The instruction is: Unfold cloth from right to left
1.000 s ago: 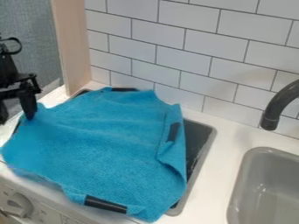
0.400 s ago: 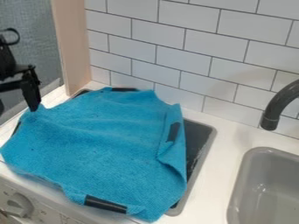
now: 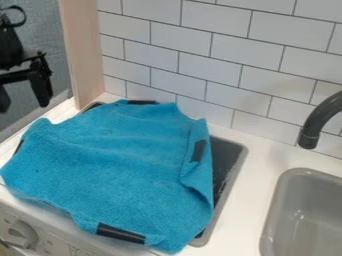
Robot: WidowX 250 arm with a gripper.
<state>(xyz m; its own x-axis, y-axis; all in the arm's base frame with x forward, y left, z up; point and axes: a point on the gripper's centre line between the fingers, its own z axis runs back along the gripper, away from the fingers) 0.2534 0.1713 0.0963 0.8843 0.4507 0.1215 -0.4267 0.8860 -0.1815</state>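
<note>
My gripper [image 3: 24,106] hangs at the upper left, above and apart from the cloth's left corner. Its two fingers stand wide apart with nothing between them. The blue cloth [image 3: 120,160] lies spread over the dark stove top, draping past its front edge. Along its right side the cloth is folded over, with a black strip [image 3: 198,150] on the fold. Another black strip [image 3: 121,233] shows at the front edge, where the cloth is slightly rumpled.
The stove top's dark right part [image 3: 226,155] shows beside the cloth. A grey sink [image 3: 284,200] and a dark faucet [image 3: 319,117] stand at the right. A tiled wall [image 3: 214,65] rises behind, with a wooden panel [image 3: 85,55] at the left.
My gripper has lifted up and slightly right, away from the cloth's left corner where a finger was touching. That corner now rests a little differently; the rest of the cloth has kept its place.
</note>
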